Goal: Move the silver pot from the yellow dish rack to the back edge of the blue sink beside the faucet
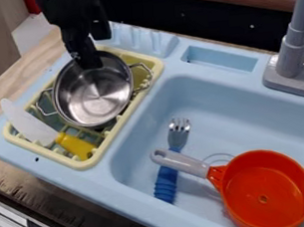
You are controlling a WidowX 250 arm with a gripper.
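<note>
Hand [88, 64]: at the pot's upper rim, above the rack; cannot tell whether open, closed or gripping
Pot [96, 98]: tilted, over the rack [82, 164]; whether fully resting is unclear
Knife [76, 143]: partly in the rack, beside the pot
Done: seemingly, pot at the rack
Left: hand not clear of pot
Pan [268, 190], fork [166, 181]: in the sink [128, 152], right of the rack
</note>
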